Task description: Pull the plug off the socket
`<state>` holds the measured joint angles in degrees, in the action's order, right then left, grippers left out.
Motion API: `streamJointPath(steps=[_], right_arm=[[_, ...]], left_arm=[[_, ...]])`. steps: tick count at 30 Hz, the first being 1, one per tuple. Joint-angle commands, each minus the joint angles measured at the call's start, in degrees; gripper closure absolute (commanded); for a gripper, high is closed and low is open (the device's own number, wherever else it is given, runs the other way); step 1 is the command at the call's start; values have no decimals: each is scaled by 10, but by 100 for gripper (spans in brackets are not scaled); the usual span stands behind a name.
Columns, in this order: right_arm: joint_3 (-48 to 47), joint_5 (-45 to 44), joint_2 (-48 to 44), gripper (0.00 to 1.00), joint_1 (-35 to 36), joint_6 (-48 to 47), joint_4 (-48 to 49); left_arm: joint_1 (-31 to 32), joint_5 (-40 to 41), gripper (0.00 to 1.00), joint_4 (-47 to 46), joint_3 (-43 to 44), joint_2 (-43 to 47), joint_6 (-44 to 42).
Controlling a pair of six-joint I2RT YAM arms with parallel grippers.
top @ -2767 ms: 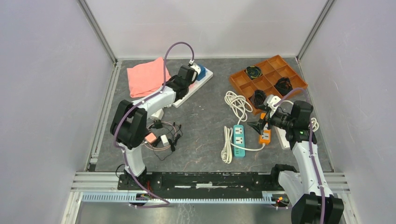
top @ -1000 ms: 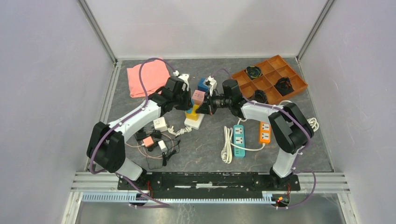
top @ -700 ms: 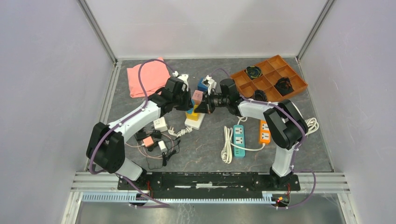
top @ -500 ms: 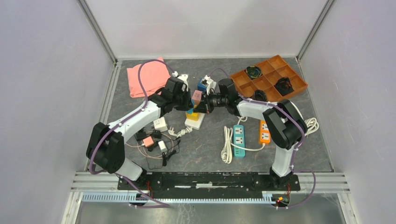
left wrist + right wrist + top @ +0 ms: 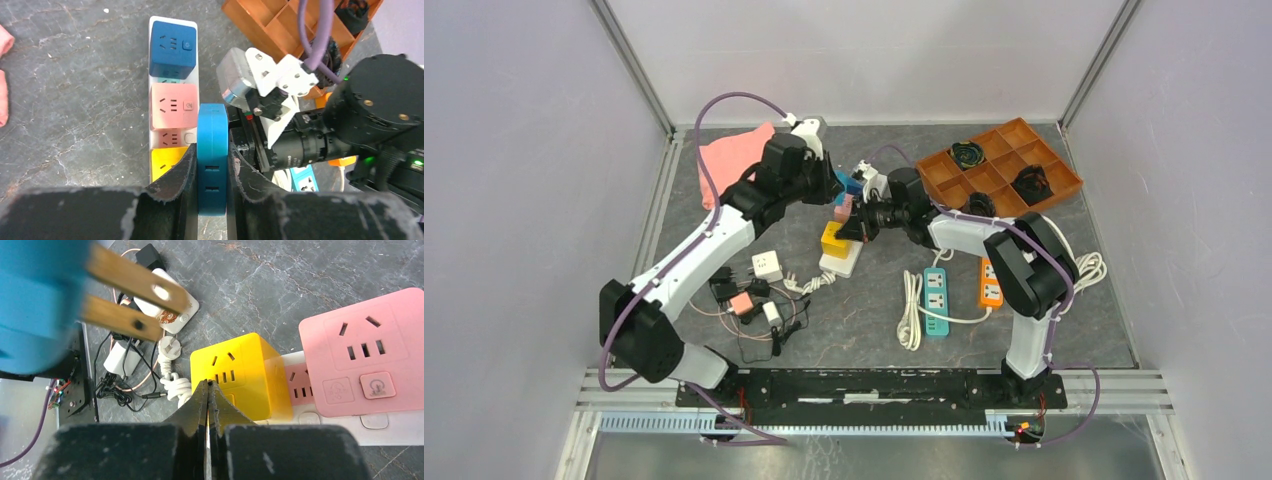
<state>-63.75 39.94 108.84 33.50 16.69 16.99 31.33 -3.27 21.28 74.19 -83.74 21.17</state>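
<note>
Grey mottled table (image 5: 874,330), pink cloth (image 5: 729,160) far left, orange divided tray (image 5: 1021,133) far right, long white socket strip (image 5: 842,263) mid-table, teal strip (image 5: 936,300) and orange strip (image 5: 991,284) side by side to its right, white cord (image 5: 911,312) beside them, tangled chargers (image 5: 754,300) near left.

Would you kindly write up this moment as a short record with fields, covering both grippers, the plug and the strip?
left gripper: shut on the blue plug, one finger on each side
blue plug: held clear of the socket strip, brass prongs bare
socket strip: carries a dark blue cube, a pink cube and a yellow cube
right gripper: shut, tip low beside the yellow cube
task state: plug appears out of the strip
</note>
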Motion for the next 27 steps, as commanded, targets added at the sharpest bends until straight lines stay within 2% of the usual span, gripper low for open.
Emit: streamJointPath(steps=[1, 4, 13, 19, 22, 27], right_arm=[[2, -34, 41, 100, -9, -45, -78], [-15, 14, 13, 98, -8, -71, -72], [-29, 120, -101, 93, -11, -160, -78], [-16, 134, -193, 89, -23, -292, -193], [16, 138, -258, 83, -41, -356, -243], [99, 122, -373, 76, -84, -414, -268]], left_arm=[[0, 7, 98, 8, 18, 31, -5], [-4, 23, 98, 17, -11, 60, -14], [-7, 96, 98, 52, -114, 222, -25], [-26, 213, 98, 77, -198, 316, -30], [-59, 230, 98, 67, -242, 358, -21], [-169, 150, 98, 43, -289, 366, -8]])
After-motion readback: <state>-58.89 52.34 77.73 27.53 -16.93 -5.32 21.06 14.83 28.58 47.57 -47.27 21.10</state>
